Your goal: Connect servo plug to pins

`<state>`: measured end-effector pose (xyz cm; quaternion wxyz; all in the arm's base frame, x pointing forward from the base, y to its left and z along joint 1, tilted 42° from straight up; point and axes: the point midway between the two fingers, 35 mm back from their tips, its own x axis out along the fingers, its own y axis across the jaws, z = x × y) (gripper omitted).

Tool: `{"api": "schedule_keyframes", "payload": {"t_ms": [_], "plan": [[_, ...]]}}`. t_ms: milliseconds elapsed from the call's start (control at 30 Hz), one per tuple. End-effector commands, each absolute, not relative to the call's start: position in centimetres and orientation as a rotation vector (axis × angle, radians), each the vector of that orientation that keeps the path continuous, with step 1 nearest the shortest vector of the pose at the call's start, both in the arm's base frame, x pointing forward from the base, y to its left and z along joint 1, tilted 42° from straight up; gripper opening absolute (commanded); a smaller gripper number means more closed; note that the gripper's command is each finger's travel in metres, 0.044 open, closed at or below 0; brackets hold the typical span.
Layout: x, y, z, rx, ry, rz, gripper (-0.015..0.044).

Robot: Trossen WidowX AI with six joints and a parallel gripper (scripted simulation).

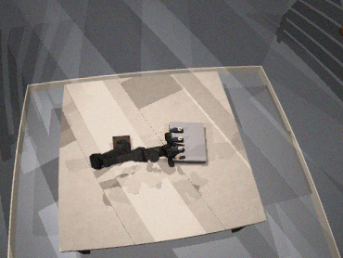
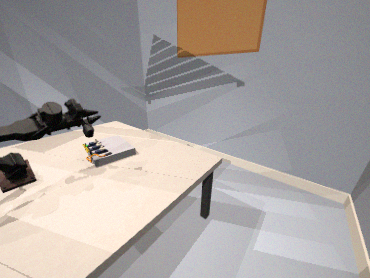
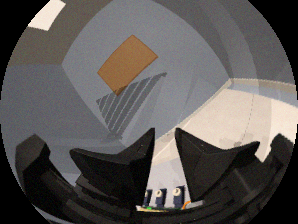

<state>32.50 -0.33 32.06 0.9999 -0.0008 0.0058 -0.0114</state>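
Note:
The grey holder (image 1: 196, 143) (image 2: 120, 144) (image 3: 167, 178) lies on the table with several small dark blue servo motors (image 1: 177, 139) (image 3: 160, 198) along one side. Orange wire (image 1: 179, 158) (image 2: 93, 159) (image 3: 186, 204) shows beside the end motor, and yellow and green bits show along the same edge. The plug, the pins and the coloured band with its dot are too small to make out. My gripper (image 2: 98, 115) (image 3: 164, 131) is partly open, with a narrow gap and nothing between its fingertips. It hangs above the motor side of the holder, clear of it, and hides part of that edge in the top view.
The arm's dark base (image 1: 121, 139) (image 2: 17, 177) stands on the table (image 1: 222, 195) (image 2: 100, 210), apart from the holder. The table's edge runs beyond the holder, with a leg (image 2: 206, 195) below it. An orange-brown panel (image 2: 220, 25) (image 3: 127, 62) hangs on the wall.

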Motion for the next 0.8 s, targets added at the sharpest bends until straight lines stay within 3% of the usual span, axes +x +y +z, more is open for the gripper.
{"api": "schedule_keyframes", "payload": {"t_ms": [0, 767], "plan": [[33.8, -0.9, 30.6, 0.005, 0.112, -0.067, 0.0115], [38.2, -4.5, 20.8, -0.125, 0.829, -0.353, 0.0115]]}}
